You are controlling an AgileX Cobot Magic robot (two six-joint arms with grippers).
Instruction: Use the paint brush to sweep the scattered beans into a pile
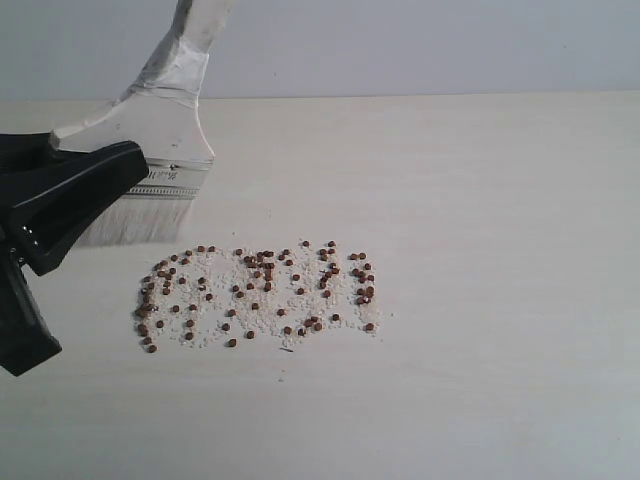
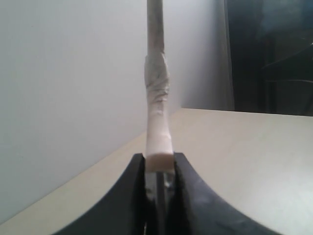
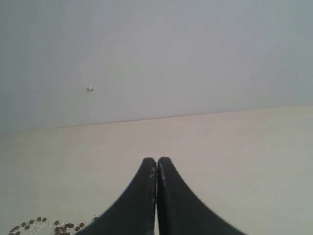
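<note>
Small reddish-brown beans lie spread in a wide patch on whitish crumbs on the pale table; a few beans also show in the right wrist view. No dense pile shows. The paint brush is held up in the air bristles down, its off-white bristles well clear of the table. My left gripper is shut on the brush near its ferrule; in the left wrist view the cream handle rises from between the fingers of the left gripper. My right gripper is shut with nothing in it.
The pale wooden table stretches right and in front of the beans. A plain grey-white wall runs along its far edge. A dark area shows beyond the table in the left wrist view.
</note>
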